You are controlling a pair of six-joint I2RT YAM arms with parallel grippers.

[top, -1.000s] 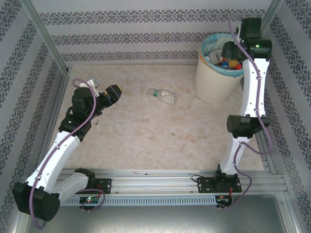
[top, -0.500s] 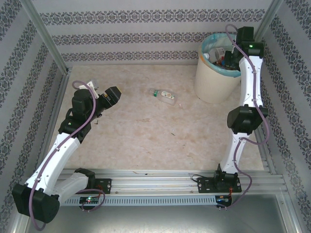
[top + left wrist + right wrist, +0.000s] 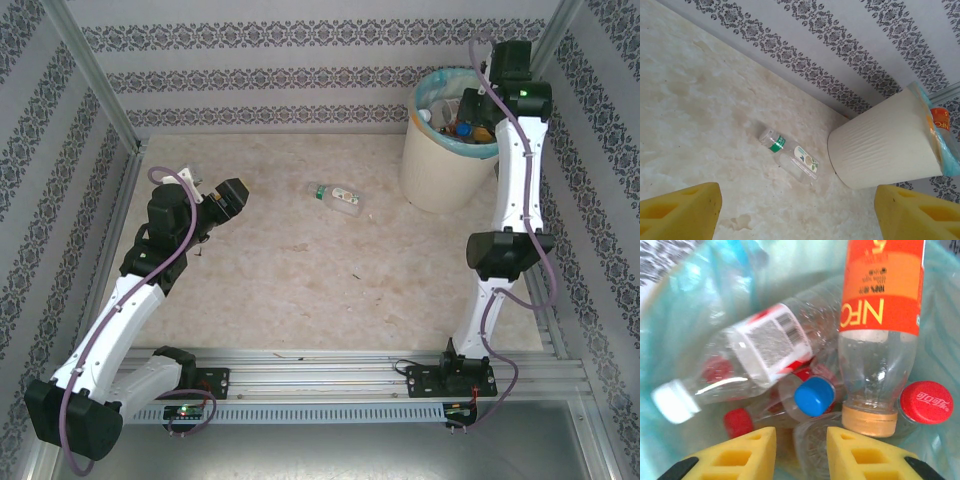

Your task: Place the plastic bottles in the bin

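Over the bin (image 3: 440,165) the right gripper (image 3: 801,452) hangs with fingers slightly apart, empty, above the plastic bottles (image 3: 790,350) piled inside, while the left gripper (image 3: 797,212), wide apart and empty, faces one clear bottle (image 3: 335,194) lying on the table (image 3: 280,290) near the bin.

Orange-labelled bottle (image 3: 880,315) cut off by the frame, white-capped bottle (image 3: 740,365) blurred, bin (image 3: 880,145) partly cropped, label on the lying bottle (image 3: 335,193) unreadable.

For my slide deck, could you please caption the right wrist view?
Right gripper hovering empty over plastic bottles piled inside the teal-lined bin.
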